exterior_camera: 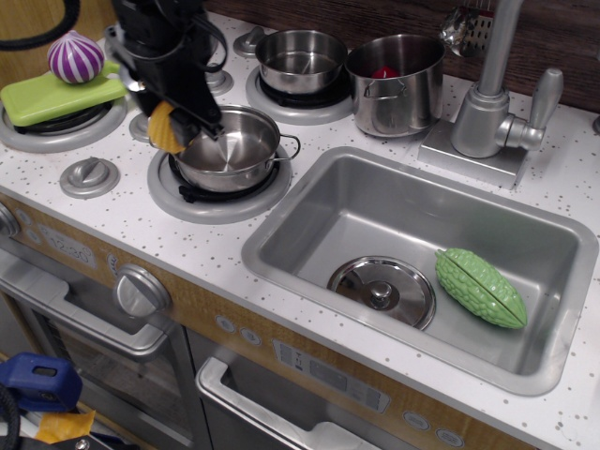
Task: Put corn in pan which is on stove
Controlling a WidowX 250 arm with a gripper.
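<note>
meanwhile the jaws grip the corn above the empty pan's left rim.

Corn, small, yellow and bumpy, is up off the worktop, pinched in the black jaws right at the pan's left rim. Pan, wide, shiny steel with wire loop handles, sits upright and empty on the front burner ring of the white speckled stove.
</note>
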